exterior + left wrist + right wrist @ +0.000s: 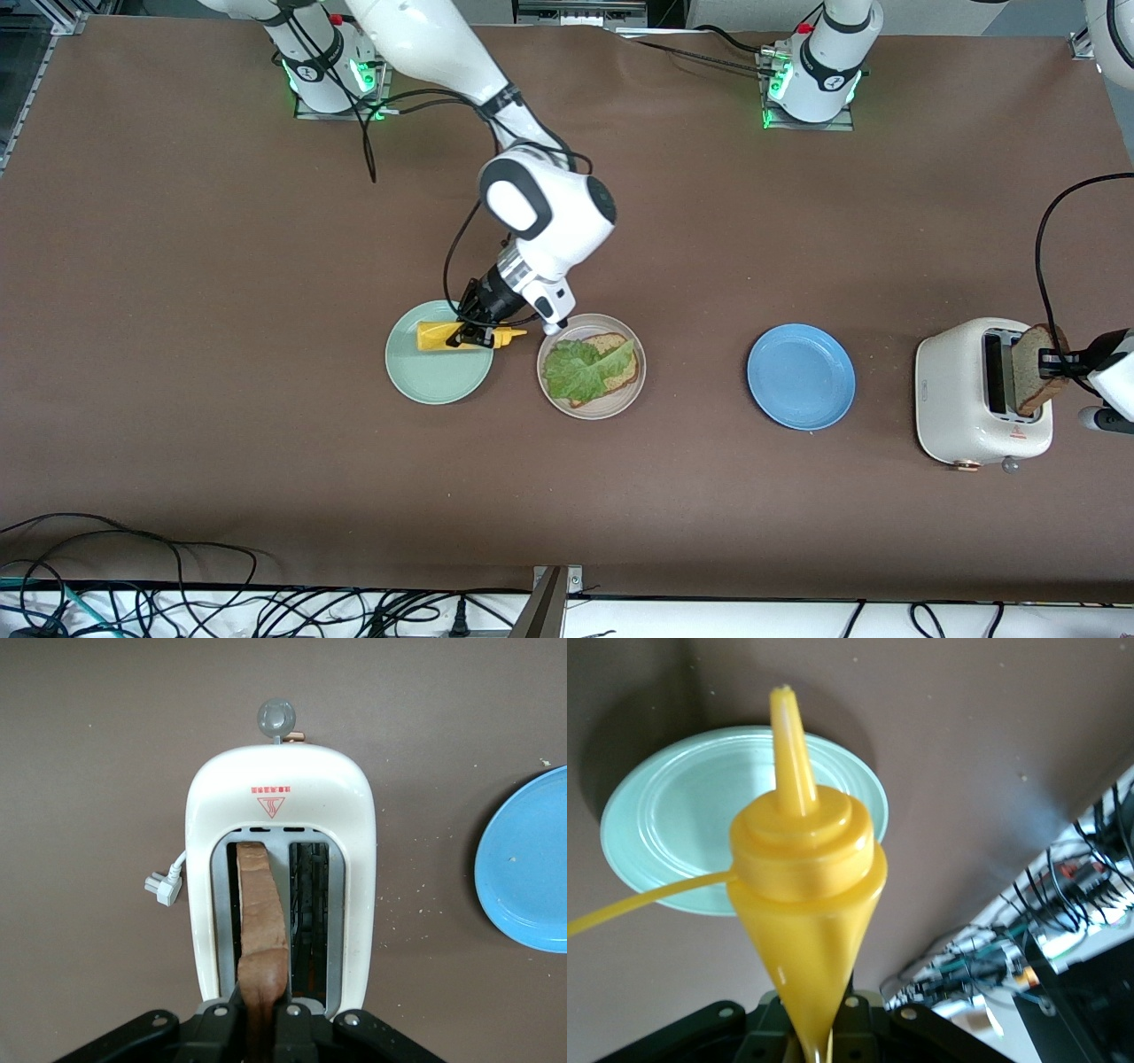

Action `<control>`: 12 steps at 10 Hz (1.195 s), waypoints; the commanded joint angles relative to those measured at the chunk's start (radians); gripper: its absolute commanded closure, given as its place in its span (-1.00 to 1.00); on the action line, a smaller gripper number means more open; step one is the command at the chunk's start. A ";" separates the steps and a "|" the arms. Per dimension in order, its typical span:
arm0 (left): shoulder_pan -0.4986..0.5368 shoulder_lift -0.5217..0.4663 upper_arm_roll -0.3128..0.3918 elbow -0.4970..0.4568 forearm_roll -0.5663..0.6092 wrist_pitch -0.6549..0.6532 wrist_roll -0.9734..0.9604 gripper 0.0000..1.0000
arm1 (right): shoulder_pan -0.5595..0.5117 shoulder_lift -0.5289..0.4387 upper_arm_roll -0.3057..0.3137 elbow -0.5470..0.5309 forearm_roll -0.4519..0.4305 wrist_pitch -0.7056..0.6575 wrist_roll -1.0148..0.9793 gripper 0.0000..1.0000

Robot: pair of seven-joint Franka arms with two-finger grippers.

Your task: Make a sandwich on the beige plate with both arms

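On the beige plate lies one slice of brown bread with a green lettuce leaf on top. My right gripper is shut on a yellow squeeze bottle, held sideways over the mint-green plate; its nozzle points toward the beige plate. At the left arm's end of the table, my left gripper is shut on the top edge of a second bread slice. That slice stands upright in a slot of the white toaster.
A blue plate with nothing on it sits between the beige plate and the toaster. The toaster's unplugged cord end lies beside it. Loose cables run along the table edge nearest the front camera.
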 commanded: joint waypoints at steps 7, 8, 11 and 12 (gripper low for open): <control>-0.001 -0.007 -0.006 0.083 -0.014 -0.085 -0.008 1.00 | 0.051 0.118 -0.035 0.180 -0.056 -0.113 0.201 1.00; -0.001 -0.012 -0.006 0.083 -0.014 -0.085 -0.008 1.00 | 0.045 0.106 -0.035 0.180 -0.045 -0.110 0.222 1.00; -0.012 -0.028 -0.006 0.081 -0.014 -0.095 -0.017 1.00 | -0.029 0.015 -0.036 0.131 0.114 -0.069 0.215 1.00; -0.015 -0.033 -0.006 0.081 -0.017 -0.108 -0.044 1.00 | -0.043 -0.041 -0.036 0.063 0.139 -0.009 0.215 1.00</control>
